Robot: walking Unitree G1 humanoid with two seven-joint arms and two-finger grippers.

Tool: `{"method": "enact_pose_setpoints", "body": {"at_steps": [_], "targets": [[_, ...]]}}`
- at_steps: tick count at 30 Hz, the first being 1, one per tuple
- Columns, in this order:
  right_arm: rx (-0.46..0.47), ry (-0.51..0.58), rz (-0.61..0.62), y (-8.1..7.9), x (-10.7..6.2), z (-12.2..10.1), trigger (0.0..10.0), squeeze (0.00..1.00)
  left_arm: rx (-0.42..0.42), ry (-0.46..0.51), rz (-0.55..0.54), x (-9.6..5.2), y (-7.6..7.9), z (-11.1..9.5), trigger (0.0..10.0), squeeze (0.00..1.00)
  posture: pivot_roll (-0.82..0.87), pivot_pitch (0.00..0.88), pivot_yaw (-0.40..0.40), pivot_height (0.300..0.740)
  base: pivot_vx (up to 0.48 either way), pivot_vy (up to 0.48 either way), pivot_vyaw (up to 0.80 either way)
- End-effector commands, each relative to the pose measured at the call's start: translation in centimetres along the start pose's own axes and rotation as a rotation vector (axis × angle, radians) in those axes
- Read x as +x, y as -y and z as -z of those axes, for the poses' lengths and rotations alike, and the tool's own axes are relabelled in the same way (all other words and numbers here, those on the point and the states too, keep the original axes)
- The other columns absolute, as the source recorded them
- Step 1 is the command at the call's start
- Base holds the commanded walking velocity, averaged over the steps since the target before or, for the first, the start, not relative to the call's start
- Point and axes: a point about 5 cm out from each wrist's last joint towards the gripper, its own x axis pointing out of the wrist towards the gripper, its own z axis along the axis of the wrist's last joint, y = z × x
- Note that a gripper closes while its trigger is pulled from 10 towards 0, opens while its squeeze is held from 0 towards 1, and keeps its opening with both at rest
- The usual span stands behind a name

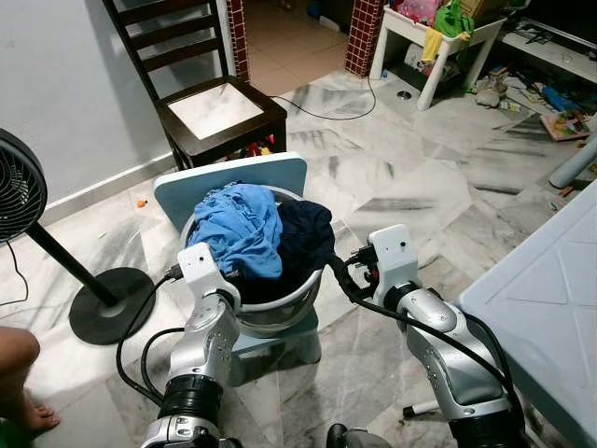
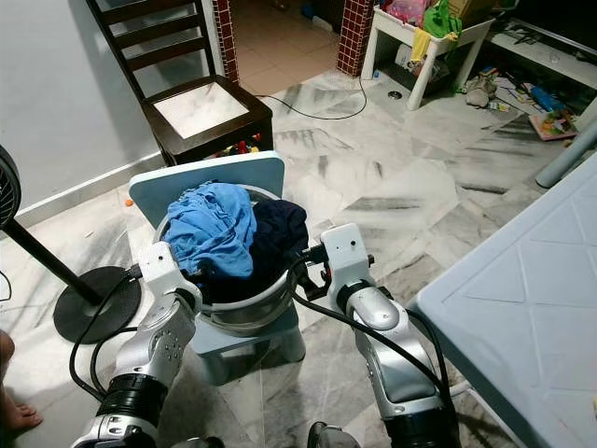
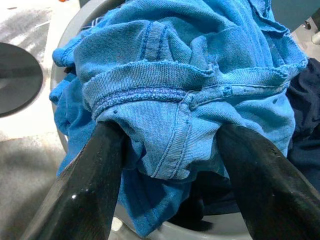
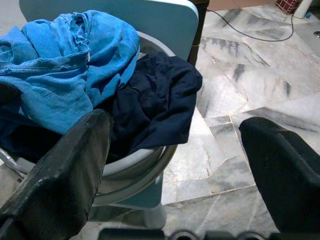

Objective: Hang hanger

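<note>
Left gripper [image 3: 170,150] spread, fingers straddling blue garment [image 1: 238,229] at near-left of basin [image 1: 280,313]; right gripper [image 4: 180,165] spread beside basin's right rim, near navy garment [image 1: 303,238]; hanger location: cannot tell

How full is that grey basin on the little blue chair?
Heaped full: a crumpled blue garment and a dark navy one rise above the basin's rim and spill over it.
</note>
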Motion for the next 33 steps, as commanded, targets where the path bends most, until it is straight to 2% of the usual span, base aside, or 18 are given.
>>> {"method": "enact_pose_setpoints", "body": {"at_steps": [1,2,7,8,10,19,33], "targets": [[-0.002,-0.002,-0.001,-0.1,0.0,0.1,10.0,0.00,-0.007,0.001,-0.005,0.0,-0.2,0.0,4.9,0.00,-0.03,0.168,0.003,0.740,0.000,0.000,0.00],[-0.001,-0.002,-0.002,-0.1,0.0,0.1,10.0,0.00,-0.028,0.011,0.008,-0.1,-0.1,0.0,0.0,0.00,-0.03,0.168,0.003,0.740,0.000,0.000,0.00],[0.000,-0.003,-0.002,-0.1,0.0,0.2,10.0,0.00,-0.022,0.009,-0.006,-0.2,-0.4,0.2,0.0,0.00,-0.03,0.170,0.005,0.740,0.000,0.000,0.00],[0.000,-0.004,-0.001,-0.1,0.0,0.2,10.0,0.00,-0.022,0.007,-0.005,-0.2,-0.4,0.2,0.3,0.00,-0.03,0.170,0.006,0.740,0.000,0.000,0.00],[0.000,-0.005,0.000,-0.1,0.0,0.2,10.0,0.00,-0.022,0.008,-0.004,-0.2,-0.4,0.1,0.0,0.00,-0.03,0.170,0.006,0.740,0.000,0.000,0.00],[0.000,-0.002,0.006,0.0,0.2,0.2,10.0,0.00,-0.030,0.014,0.011,-0.3,0.1,0.1,0.0,0.00,-0.03,0.161,0.011,0.740,0.000,0.000,0.00],[-0.003,0.014,0.009,0.1,0.7,-0.2,10.0,0.00,-0.020,-0.021,0.028,-1.4,-0.1,1.4,0.0,0.00,-0.02,0.137,0.009,0.740,0.000,0.000,0.00]]}}
